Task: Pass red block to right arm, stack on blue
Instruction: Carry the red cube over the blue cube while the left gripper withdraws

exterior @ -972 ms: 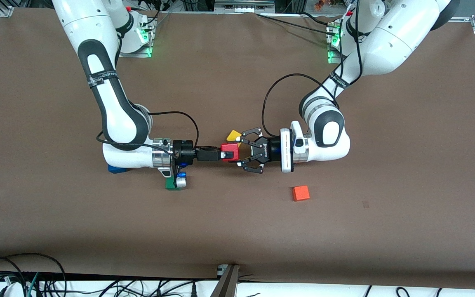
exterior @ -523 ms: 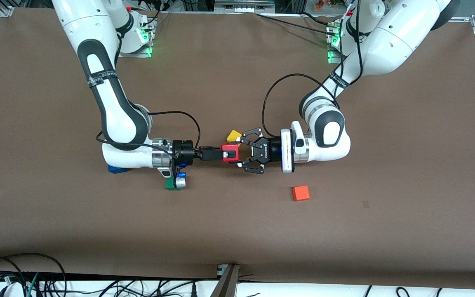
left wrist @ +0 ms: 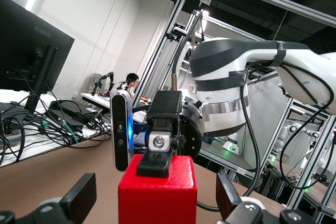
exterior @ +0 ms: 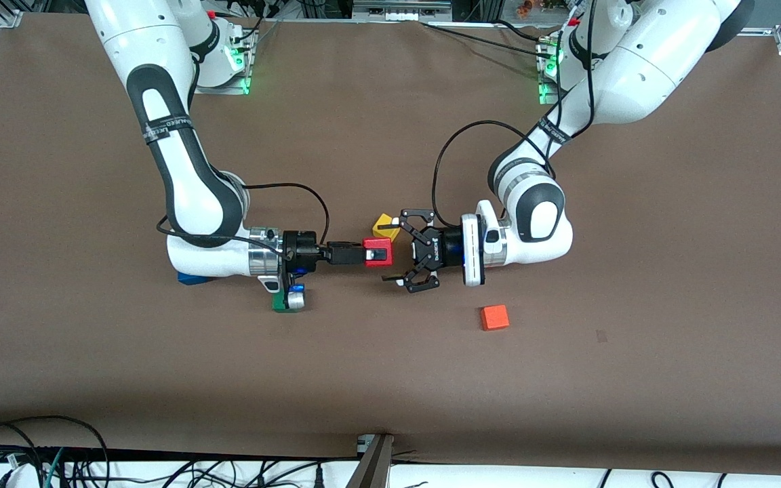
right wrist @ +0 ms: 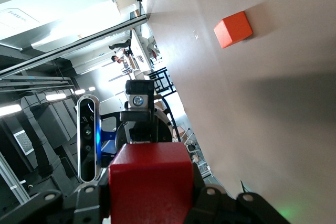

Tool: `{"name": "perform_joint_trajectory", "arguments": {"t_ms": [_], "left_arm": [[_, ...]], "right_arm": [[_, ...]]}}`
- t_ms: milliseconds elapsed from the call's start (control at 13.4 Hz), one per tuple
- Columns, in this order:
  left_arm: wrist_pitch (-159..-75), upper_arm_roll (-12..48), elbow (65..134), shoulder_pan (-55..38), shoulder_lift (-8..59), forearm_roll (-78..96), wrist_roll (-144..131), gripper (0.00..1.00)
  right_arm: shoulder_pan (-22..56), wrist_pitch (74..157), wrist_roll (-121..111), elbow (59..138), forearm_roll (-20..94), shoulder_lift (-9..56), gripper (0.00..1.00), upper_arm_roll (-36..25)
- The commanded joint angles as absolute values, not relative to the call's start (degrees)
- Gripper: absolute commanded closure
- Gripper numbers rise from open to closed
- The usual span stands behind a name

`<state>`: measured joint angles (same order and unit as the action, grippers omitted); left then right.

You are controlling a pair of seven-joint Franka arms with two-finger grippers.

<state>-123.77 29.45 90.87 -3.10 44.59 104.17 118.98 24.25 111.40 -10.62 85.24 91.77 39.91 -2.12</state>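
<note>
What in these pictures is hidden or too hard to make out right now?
- Blue block: front view, mostly covered by the right arm's wrist; only an edge shows.
- Green block: front view, partly covered by the right wrist camera.
- Yellow block: front view, partly covered by the left gripper, open.
- Red block: right gripper shut on it; its faces under the pads are unseen.
</note>
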Motion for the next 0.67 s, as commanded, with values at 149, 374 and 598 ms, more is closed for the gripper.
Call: {"name": "perform_joint_trajectory", "arguments": {"t_ms": [149,374,598], "left_arm": [[-124.01,29.27,93.60,-1.76,40.35,101.97,113.32,0.00],[-124.10,28.83,93.52,0.78,37.19,89.08,102.87,0.00],[-123.58,28.83,93.60,3.68,33.94,76.08,90.50,0.00]], "right_arm": [[23.91,111.01,-12.03,84.55,82.02,38.59,0.80,-6.23],[23.91,110.83,-12.48,84.55,70.61,37.27,0.81,-9.04],[23.99,109.25,-12.48,84.81,55.08,35.51,0.81,-12.65]]}}
